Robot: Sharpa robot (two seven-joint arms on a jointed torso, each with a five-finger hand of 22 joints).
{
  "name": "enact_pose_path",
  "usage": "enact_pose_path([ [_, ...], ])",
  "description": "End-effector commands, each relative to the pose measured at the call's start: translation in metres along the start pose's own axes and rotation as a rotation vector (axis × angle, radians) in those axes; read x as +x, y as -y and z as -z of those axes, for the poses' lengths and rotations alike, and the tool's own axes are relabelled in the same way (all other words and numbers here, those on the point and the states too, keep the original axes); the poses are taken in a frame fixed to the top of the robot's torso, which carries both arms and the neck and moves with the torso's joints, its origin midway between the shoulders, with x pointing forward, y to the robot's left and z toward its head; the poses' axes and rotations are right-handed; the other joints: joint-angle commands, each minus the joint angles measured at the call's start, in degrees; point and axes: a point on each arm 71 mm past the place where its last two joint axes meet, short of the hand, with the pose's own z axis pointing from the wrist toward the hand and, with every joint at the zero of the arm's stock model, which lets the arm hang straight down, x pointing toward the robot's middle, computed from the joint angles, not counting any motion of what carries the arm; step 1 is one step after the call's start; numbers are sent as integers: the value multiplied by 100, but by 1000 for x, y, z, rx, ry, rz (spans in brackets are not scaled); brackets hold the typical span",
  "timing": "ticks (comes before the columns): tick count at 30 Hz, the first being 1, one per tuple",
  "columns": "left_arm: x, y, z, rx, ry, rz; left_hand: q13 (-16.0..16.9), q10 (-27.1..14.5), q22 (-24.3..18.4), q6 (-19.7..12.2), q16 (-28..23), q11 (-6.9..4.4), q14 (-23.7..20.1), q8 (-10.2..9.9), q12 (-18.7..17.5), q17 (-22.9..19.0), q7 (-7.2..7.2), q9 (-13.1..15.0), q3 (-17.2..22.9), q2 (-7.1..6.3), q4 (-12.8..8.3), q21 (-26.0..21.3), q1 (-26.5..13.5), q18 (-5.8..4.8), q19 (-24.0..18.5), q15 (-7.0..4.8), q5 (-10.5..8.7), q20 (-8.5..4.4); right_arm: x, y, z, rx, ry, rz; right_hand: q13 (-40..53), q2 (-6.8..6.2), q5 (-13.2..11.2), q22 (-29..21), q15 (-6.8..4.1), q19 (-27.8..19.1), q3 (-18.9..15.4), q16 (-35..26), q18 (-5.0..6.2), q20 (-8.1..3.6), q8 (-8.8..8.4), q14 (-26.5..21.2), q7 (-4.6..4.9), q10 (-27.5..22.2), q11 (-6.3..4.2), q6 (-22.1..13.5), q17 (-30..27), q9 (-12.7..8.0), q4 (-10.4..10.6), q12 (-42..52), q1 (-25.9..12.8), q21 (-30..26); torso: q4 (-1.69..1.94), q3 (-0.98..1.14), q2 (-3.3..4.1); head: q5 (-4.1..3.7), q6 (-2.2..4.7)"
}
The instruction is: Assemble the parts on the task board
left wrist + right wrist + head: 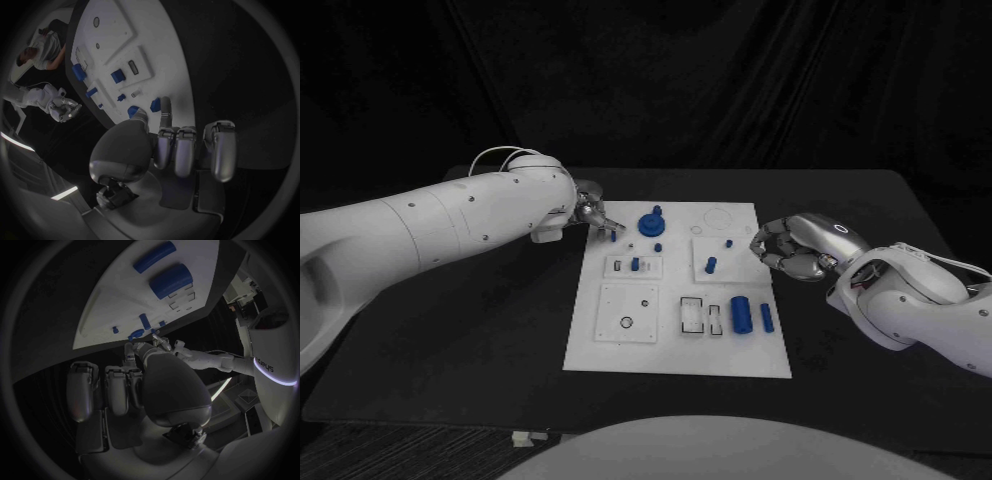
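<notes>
Your left hand (594, 218) hovers over a small blue part (613, 236) at the board's (678, 345) far left corner: a pick, I judge. Next, grip it and lift cleanly. Your right hand (792, 249), fingers curled on nothing, waits beside the board.

The white task board (678, 352) lies flat between both hands. A small blue part (615, 236) sits at the left hand's (593, 216) fingertips; two blue cylinders (751, 315) lie near the right hand (793, 249).
</notes>
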Motion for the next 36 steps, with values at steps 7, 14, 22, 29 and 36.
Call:
enact_pose_path([
  [7,0,4,-2,25,0,7,1297,369,1227,-129,15,-26,605,117,-43,1505,-21,338,67,-11,-16,-67,178,-2,87,-17,289,-25,1,1,1,11,-11,4,1509,5,39,1295,25,307,36,15,-21,41,26,595,4,609,25,17,1509,5,-8,15,39,-36,1,-1,-1,-8,-1],
  [14,0,5,-3,22,-1,6,1298,368,1224,-179,15,-27,605,154,-43,1505,-24,495,95,-14,-18,-78,233,0,79,-17,419,-24,1,2,1,15,-14,5,1509,4,39,1289,25,299,40,15,-16,41,20,595,8,609,26,8,1509,3,-13,15,42,-53,1,-1,-1,-6,-1],
  [22,1,6,-3,22,-4,4,1297,365,1222,-233,15,-35,605,192,-45,1505,-35,703,157,-28,-24,-83,333,2,75,-23,660,-28,1,2,2,18,-16,5,1509,4,39,1289,25,299,40,15,-16,41,20,595,8,609,26,8,1509,3,-13,15,42,-53,-1,-2,1,-12,-1],
  [29,1,7,-4,23,-6,3,1297,365,1222,-261,15,-44,605,203,-45,1505,-47,829,217,-46,-31,-86,418,2,74,-30,830,-33,2,2,1,19,-19,5,1509,3,38,1281,26,289,42,15,-11,41,17,595,10,609,28,3,1509,2,-15,15,43,-74,-1,1,-1,2,-1],
  [36,1,8,-5,23,-10,2,1295,362,1220,-273,15,-52,605,206,-46,1505,-55,902,263,-65,-37,-90,479,3,72,-35,949,-38,2,2,1,20,-21,5,1509,4,38,1273,26,278,44,15,-5,41,15,595,11,609,29,1,1509,1,-16,15,43,-97,1,-1,1,11,-1],
])
